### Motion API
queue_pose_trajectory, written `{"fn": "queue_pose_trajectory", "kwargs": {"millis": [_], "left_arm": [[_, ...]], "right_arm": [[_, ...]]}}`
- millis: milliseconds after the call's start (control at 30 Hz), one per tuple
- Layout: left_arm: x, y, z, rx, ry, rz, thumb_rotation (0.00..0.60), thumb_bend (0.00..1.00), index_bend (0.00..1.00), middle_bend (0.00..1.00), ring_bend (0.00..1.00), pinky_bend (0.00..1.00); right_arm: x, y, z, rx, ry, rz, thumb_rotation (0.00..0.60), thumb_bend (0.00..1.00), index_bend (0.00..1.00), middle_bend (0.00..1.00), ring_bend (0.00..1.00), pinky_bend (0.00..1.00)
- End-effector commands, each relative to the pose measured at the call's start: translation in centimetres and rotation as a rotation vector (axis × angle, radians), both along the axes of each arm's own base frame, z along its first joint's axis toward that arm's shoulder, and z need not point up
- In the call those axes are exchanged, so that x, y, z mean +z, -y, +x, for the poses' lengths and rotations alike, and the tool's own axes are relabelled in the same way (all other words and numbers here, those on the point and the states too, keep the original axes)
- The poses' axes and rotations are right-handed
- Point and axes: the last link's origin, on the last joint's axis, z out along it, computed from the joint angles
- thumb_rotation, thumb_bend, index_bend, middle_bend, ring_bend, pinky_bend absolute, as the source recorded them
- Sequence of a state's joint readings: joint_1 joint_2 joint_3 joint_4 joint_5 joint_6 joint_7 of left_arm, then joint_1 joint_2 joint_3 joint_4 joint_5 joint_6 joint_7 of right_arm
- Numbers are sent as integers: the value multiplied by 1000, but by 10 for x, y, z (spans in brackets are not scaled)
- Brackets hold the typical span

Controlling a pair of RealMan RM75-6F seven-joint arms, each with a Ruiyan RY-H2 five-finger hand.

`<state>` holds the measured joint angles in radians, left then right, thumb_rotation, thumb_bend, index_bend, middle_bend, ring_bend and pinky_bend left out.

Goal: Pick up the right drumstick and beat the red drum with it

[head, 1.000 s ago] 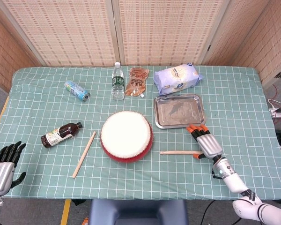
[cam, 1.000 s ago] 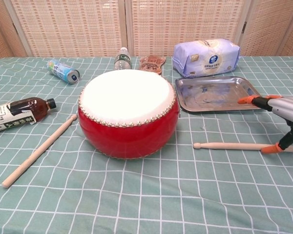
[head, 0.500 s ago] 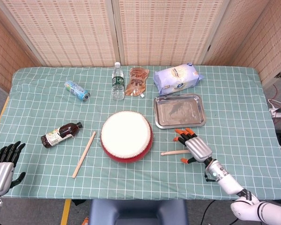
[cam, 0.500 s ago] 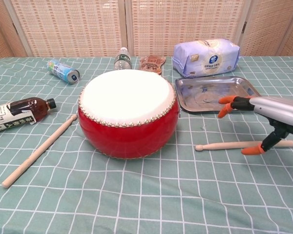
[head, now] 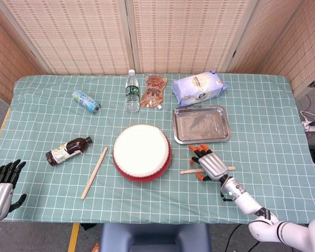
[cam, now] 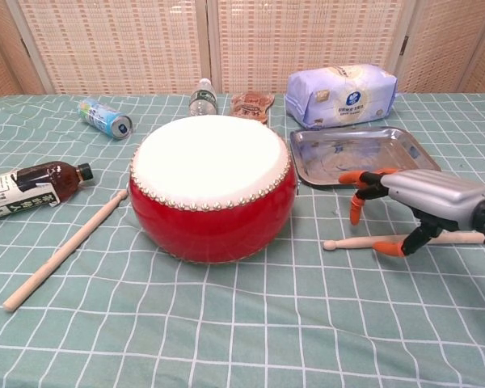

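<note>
- The right hand (cam: 424, 198) has slid leftward along the pale wooden right drumstick (cam: 364, 240), fingers spread and curved above it, nothing gripped.
- The stick lies flat on the green checked tablecloth (head: 52, 113), long axis left-right, tip toward the red drum (cam: 212, 190).
- Left hand (head: 0, 190) rests open, well apart.

The brown bottle (cam: 26, 187) carries a label (print too small to read).

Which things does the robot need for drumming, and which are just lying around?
Needed: red drum, right drumstick, right robot hand over it.

Lying around: left drumstick, metal tray, brown bottle, water bottle, can, tissue pack, brown pouch.
</note>
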<state>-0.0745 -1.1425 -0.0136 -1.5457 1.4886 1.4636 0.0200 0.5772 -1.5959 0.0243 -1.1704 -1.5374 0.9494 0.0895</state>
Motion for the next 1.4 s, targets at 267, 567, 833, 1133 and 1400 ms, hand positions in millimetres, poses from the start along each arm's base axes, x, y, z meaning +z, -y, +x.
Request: {"fn": "queue_pose_trajectory", "kwargs": {"millis": [267, 567, 833, 1133, 1400], "left_arm": [[0, 1, -4, 5, 3, 0, 600, 239, 0, 0, 0, 4], [-1, 1, -9, 16, 8, -3, 600, 238, 0, 0, 0, 4], [-3, 4, -15, 27, 17, -5, 600, 238, 0, 0, 0, 4], [-1, 5, -18, 27, 19, 0, 600, 239, 0, 0, 0, 4], [-1, 5, -13, 12, 19, -3, 600, 239, 0, 0, 0, 4]], "right_arm": [[-10, 0, 0, -3, -4, 12, 600, 358, 438, 17, 0, 0], [-14, 1, 0, -3, -12, 9, 600, 393, 470, 20, 0, 0], [-19, -2, 0, -3, -16, 5, 600, 399, 524, 43, 0, 0], [8, -3, 12, -11, 156, -63, 600, 429, 631, 117, 0, 4], [44, 3, 26, -175, 692, -6, 600, 430, 661, 182, 27, 76]]}}
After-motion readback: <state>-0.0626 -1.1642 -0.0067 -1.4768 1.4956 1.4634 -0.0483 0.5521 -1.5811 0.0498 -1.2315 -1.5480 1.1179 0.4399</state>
